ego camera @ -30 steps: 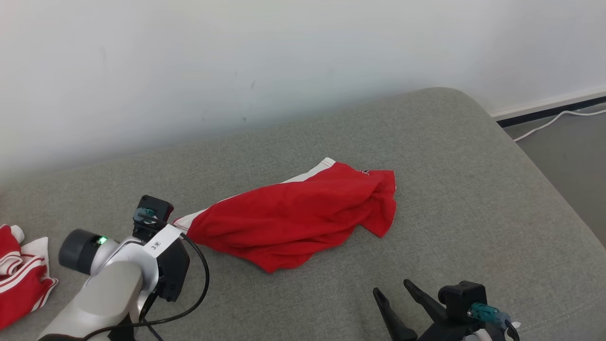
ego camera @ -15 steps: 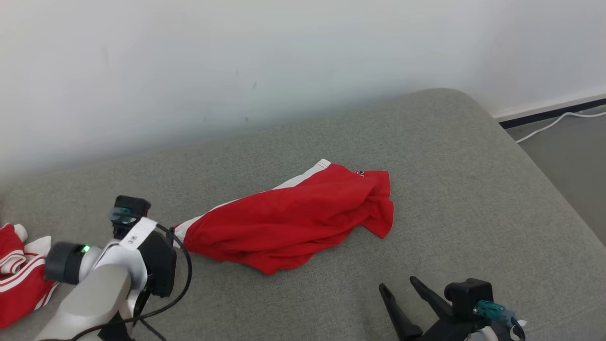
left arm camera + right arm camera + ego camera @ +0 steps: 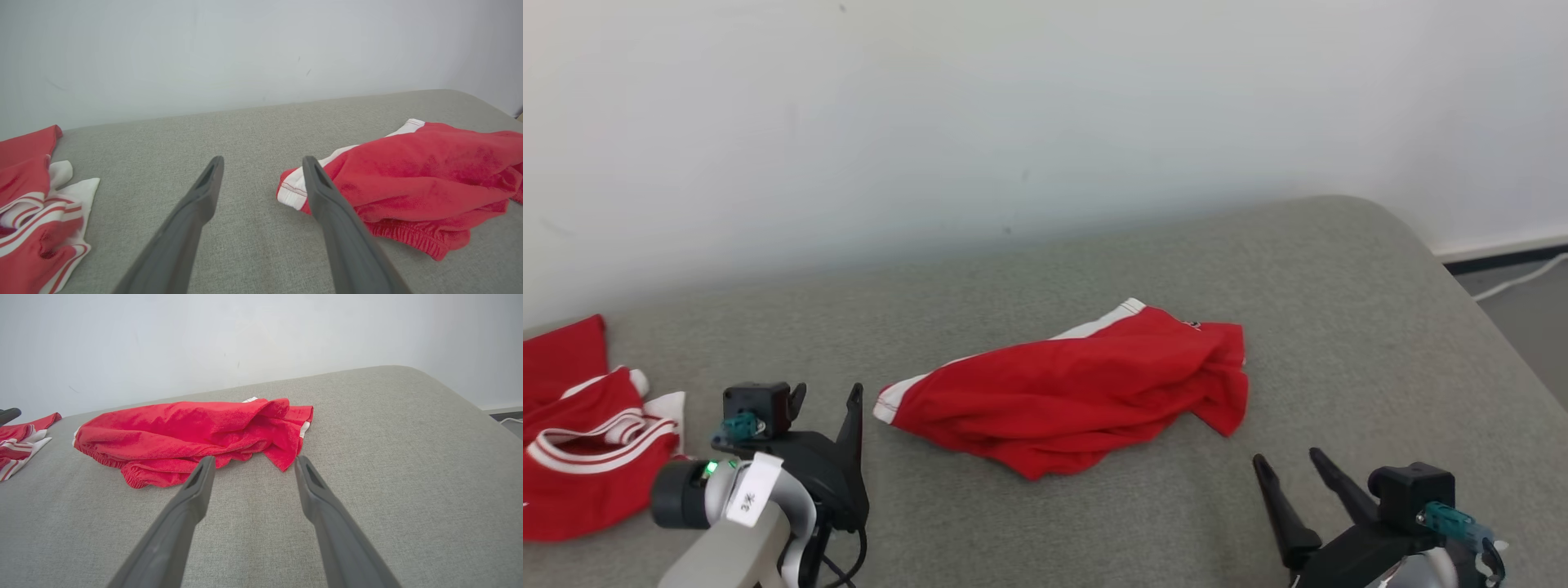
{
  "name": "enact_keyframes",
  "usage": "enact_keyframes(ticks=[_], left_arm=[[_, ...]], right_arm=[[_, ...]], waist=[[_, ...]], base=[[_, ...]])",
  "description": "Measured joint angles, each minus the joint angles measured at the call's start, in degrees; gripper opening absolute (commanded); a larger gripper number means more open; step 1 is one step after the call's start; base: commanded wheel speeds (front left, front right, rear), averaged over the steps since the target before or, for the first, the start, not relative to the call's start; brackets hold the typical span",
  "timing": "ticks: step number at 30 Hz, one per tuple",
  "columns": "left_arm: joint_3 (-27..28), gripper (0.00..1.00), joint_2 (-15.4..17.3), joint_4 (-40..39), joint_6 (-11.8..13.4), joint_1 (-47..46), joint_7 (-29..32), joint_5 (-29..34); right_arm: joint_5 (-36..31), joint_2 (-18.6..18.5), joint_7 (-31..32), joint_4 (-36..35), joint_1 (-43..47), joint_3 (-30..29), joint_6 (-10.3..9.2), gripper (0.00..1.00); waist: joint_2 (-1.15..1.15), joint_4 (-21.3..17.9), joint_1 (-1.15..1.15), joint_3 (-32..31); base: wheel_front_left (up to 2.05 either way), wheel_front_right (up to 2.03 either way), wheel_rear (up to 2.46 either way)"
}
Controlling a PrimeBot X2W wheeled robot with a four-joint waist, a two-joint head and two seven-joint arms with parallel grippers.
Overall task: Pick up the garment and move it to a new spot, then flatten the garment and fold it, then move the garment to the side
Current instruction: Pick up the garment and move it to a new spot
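The left gripper point(image 3: 828, 392) is hovering low over the grey padded surface point(image 3: 1339, 327), its two dark fingers spread wide with nothing between them. The red garment point(image 3: 1070, 400) is lying crumpled on that surface just to this gripper's right. Its white-trimmed end is sitting nearest, close beside the gripper's right finger but apart from it in the head view. The right gripper point(image 3: 1289, 459) is likewise gaping open and empty. The garment is sitting just ahead of its fingertips and stretching off to its left. A heap of red-and-white clothes point(image 3: 588, 457) is resting well off to the left gripper's left.
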Motion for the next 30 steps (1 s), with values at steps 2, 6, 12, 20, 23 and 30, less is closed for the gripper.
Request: enact_keyframes(ticks=[2, 6, 12, 20, 23, 30], left_arm=[[0.6, 1.00, 0.2, -2.2, 0.4, 1.4, 0.0, -0.4], [1.9, 1.00, 1.8, -6.9, 1.0, 5.2, 0.0, -0.4], [6.7, 1.00, 5.5, -16.9, 1.3, 13.6, 0.1, -2.4], [16.6, 1.00, 7.5, -32.8, 2.2, 24.3, 0.1, -6.5], [19.5, 1.00, 8.3, -39.5, 2.6, 28.1, 0.1, -5.0], [22.1, 1.00, 10.6, -47.9, 2.7, 34.7, 0.1, 3.7]], right_arm=[[-1.2, -1.0, -0.7, 0.0, 0.0, -0.4, -0.27, 1.00], [-1.2, -1.7, -1.5, 0.1, 0.1, -1.6, -0.52, 1.00], [-1.2, -1.4, -2.8, 0.0, 1.2, -2.4, -1.00, 1.00], [-0.9, 0.2, -3.9, -0.1, 1.3, -2.8, -1.52, 1.00], [-0.9, 0.7, -4.3, -0.2, 1.3, -2.8, -1.53, 1.00], [-0.9, 1.0, -6.3, -0.1, 1.3, -2.9, -1.54, 1.00]], waist=[[0.00, 1.0, 0.00, -0.5], [0.00, 3.3, 0.00, -1.5], [0.00, 6.3, 0.00, -3.1], [0.00, 8.0, -0.01, -4.6], [-0.01, 8.2, 0.00, -4.7], [0.00, 8.3, 0.00, -4.3]], base=[[0.00, 0.00, 0.00], [0.00, 0.00, 0.00], [0.00, 0.00, 0.00], [0.00, 0.00, 0.00], [0.00, 0.00, 0.00], [0.00, 0.00, 0.00]])
